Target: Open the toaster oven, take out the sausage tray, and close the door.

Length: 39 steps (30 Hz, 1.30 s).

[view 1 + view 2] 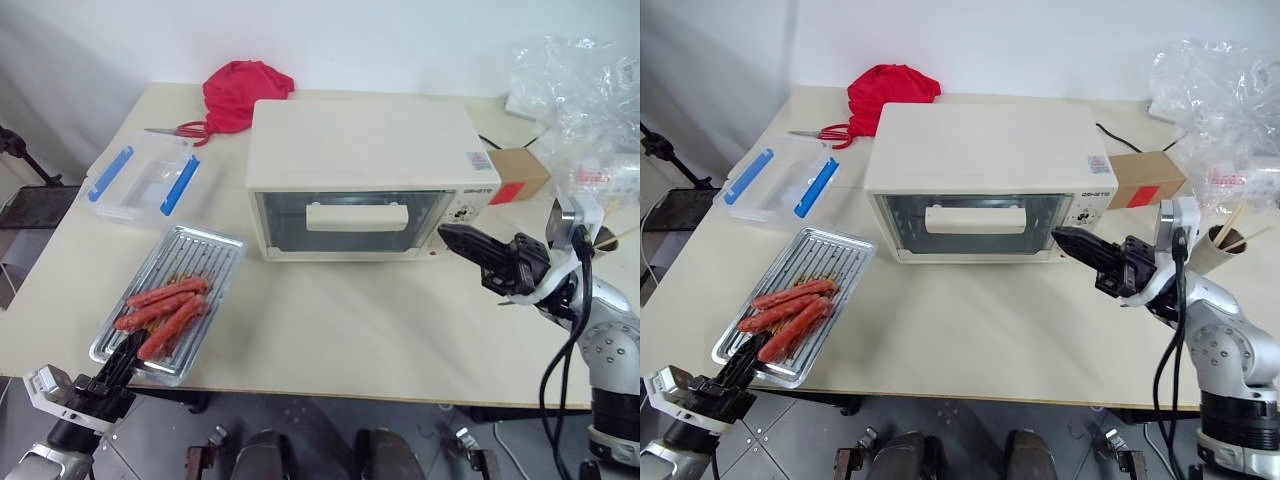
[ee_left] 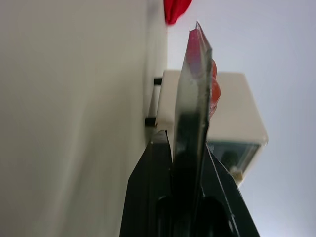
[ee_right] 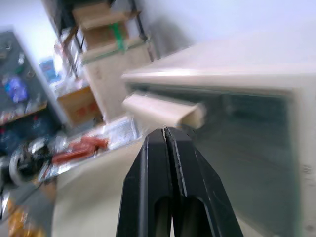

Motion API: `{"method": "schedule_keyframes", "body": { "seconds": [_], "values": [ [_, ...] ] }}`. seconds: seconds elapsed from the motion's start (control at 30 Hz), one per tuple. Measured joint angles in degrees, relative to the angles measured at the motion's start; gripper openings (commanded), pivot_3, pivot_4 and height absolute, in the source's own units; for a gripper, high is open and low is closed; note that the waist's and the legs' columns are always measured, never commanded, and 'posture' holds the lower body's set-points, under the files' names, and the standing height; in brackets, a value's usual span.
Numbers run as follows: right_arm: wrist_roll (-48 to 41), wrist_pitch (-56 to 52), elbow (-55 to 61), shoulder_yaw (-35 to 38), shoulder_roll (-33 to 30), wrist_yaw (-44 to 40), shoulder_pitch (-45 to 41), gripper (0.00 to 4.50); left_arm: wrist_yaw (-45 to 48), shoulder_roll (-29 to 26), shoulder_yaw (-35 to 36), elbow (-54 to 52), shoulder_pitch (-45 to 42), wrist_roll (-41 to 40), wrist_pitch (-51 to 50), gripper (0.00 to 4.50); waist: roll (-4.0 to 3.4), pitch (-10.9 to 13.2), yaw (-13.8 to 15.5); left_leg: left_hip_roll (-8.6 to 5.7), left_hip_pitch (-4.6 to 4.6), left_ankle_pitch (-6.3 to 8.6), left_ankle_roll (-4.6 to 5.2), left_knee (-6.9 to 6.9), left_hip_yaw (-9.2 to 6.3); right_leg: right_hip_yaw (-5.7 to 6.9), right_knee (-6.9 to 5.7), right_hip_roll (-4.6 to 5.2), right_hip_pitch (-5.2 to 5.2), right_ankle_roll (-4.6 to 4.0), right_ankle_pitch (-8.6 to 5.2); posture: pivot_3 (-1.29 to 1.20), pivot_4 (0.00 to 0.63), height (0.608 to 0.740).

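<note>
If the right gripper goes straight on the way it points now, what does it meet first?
Most likely the cream-white toaster oven: the shut right gripper points at its glass door, near the cream-white bar handle. Depth is unclear, so whether it meets handle or glass first cannot be told.

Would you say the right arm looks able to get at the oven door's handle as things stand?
Probably yes. The right claw, shut and empty, hovers just off the front right corner of the toaster oven, beside the closed door. Nothing stands between it and the handle.
</note>
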State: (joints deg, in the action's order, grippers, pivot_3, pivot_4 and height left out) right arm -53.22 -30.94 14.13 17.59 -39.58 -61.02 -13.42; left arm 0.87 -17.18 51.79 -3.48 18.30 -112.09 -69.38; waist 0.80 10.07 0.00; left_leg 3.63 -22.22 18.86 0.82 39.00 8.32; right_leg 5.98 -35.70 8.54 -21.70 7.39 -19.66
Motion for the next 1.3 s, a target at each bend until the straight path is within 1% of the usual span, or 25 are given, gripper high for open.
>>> {"method": "schedule_keyframes", "body": {
  "seconds": [0.03,0.1,0.23,0.3,0.37,0.4,0.47,0.57,0.67,0.8,0.93,1.03,1.1,1.13,1.23,1.3],
  "values": [
    [1.51,1.41,1.92,-0.35,-1.15,-1.78,2.04,1.01,1.22,-1.39,-0.54,0.23,0.74,0.0,-0.85,0.0,0.0,0.0,0.05,-0.01,-0.01,0.03,0.01,-0.01,0.01,0.0,0.07,-0.01,0.02,0.0,0.0,0.0,0.15,0.74],
    [3.51,3.99,4.97,-0.94,-1.5,-4.13,5.73,1.66,3.46,-4.19,-1.47,1.42,1.63,0.0,-2.58,0.0,0.01,-0.01,-0.07,0.0,0.0,0.06,0.0,-0.01,0.04,0.0,0.1,-0.03,0.04,0.0,0.0,0.0,0.15,0.74],
    [6.12,11.28,11.41,-0.94,0.02,-7.28,11.67,3.01,7.46,-10.04,-3.68,4.09,3.04,0.0,-5.45,0.0,-0.02,0.01,-0.19,0.02,0.02,0.06,-0.01,-0.02,0.09,-0.03,0.13,-0.04,0.02,-0.01,-0.01,0.0,0.15,0.74],
    [6.7,13.51,13.72,-0.86,0.54,-7.59,13.52,3.68,8.75,-11.91,-4.56,5.41,3.28,-0.02,-5.94,0.0,0.0,0.0,-0.29,0.05,0.03,0.07,-0.03,-0.03,0.09,-0.04,0.13,-0.05,0.02,-0.03,-0.02,0.0,0.15,0.74],
    [8.12,16.79,15.37,-0.88,1.81,-8.01,15.59,4.4,9.72,-15.29,-6.87,6.73,3.82,0.0,-7.19,0.0,0.01,-0.01,-0.24,0.07,0.04,0.07,-0.05,-0.03,0.07,-0.03,0.1,-0.05,0.01,-0.07,-0.04,0.0,0.15,0.74],
    [9.14,18.67,15.58,-0.88,2.32,-8.3,16.79,4.49,10.19,-16.93,-8.34,6.8,3.96,0.0,-7.91,0.0,0.0,0.0,-0.24,0.04,0.04,0.07,-0.05,-0.05,0.07,-0.05,0.1,-0.02,0.01,-0.08,-0.05,0.0,0.15,0.74],
    [10.37,21.12,15.22,-0.72,2.51,-9.07,18.58,4.49,11.03,-20.05,-11.89,6.79,3.58,0.0,-8.97,0.0,-0.02,0.01,-0.03,-0.03,0.04,0.07,-0.05,-0.04,0.07,-0.09,0.11,0.03,0.01,-0.09,-0.05,0.0,0.15,0.74],
    [9.87,21.03,14.43,1.2,0.94,-10.27,21.39,4.49,12.15,-23.16,-17.32,6.8,1.26,0.02,-9.9,0.0,-0.04,0.02,-0.02,-0.07,0.04,0.08,-0.04,-0.04,0.08,-0.16,0.11,0.08,0.03,-0.1,-0.05,0.0,0.15,0.74],
    [9.79,20.93,13.02,3.45,-0.53,-10.78,23.51,4.49,12.88,-25.81,-21.21,7.4,-2.05,0.01,-10.09,0.0,-0.02,0.01,-0.12,0.0,0.06,0.07,-0.05,-0.05,0.06,-0.18,0.1,0.05,0.04,-0.16,-0.09,0.0,0.15,0.74],
    [10.2,20.97,12.22,6.18,-0.93,-10.6,26.99,4.49,12.39,-29.21,-28.84,10.04,-10.43,0.02,-10.35,0.0,-0.27,0.03,0.11,0.01,0.08,0.04,-0.07,-0.05,0.03,-0.17,-0.01,0.03,0.05,-0.24,-0.13,0.0,0.15,0.74],
    [10.57,20.88,12.65,8.69,-1.66,-9.72,30.56,4.49,11.09,-31.01,-36.9,13.91,-19.51,0.0,-11.51,0.0,-0.26,0.03,0.17,-0.05,0.1,0.03,-0.07,-0.03,0.04,-0.1,-0.09,-0.01,0.05,-0.23,-0.12,0.0,0.15,0.74],
    [10.75,20.85,13.22,10.68,-1.75,-9.06,34.42,4.49,8.51,-31.2,-44.13,18.82,-29.56,0.14,-12.61,0.0,-0.25,0.02,0.75,-0.09,0.1,0.01,-0.04,0.02,0.06,-0.1,-0.14,-0.02,0.06,-0.18,-0.1,0.0,0.15,0.74],
    [11.01,20.82,14.04,11.35,-1.76,-8.32,35.58,4.49,7.95,-30.85,-47.58,21.77,-34.79,1.41,-13.79,0.0,-0.24,0.02,0.86,-0.13,0.11,0.0,-0.03,0.03,0.09,-0.1,-0.16,-0.03,0.06,-0.14,-0.08,0.0,0.15,0.74],
    [11.04,20.79,14.56,11.75,-1.74,-7.93,35.98,4.49,7.88,-30.3,-48.87,23.04,-37.3,2.73,-14.4,0.0,-0.24,0.02,0.87,-0.37,0.12,0.0,-0.02,0.03,0.11,-0.1,-0.16,-0.05,0.05,-0.12,-0.07,0.0,0.15,0.74],
    [11.05,20.81,15.96,12.59,-1.68,-6.95,37.97,4.49,8.35,-27.72,-51.15,27.11,-43.76,7.75,-16.33,0.0,-0.23,0.02,1.26,-0.42,0.12,-0.05,-0.06,0.03,0.09,-0.09,-0.19,-0.07,0.05,-0.07,-0.06,0.0,0.15,0.74],
    [11.22,20.96,17.25,13.21,-1.69,-7.11,40.15,4.49,9.49,-25.55,-52.27,29.01,-47.9,12.55,-17.8,0.0,-0.27,0.0,1.86,-0.56,0.11,-0.17,-0.02,0.02,-0.01,-0.09,-0.19,-0.05,0.1,0.02,-0.01,0.0,0.15,0.74]
  ]
}}
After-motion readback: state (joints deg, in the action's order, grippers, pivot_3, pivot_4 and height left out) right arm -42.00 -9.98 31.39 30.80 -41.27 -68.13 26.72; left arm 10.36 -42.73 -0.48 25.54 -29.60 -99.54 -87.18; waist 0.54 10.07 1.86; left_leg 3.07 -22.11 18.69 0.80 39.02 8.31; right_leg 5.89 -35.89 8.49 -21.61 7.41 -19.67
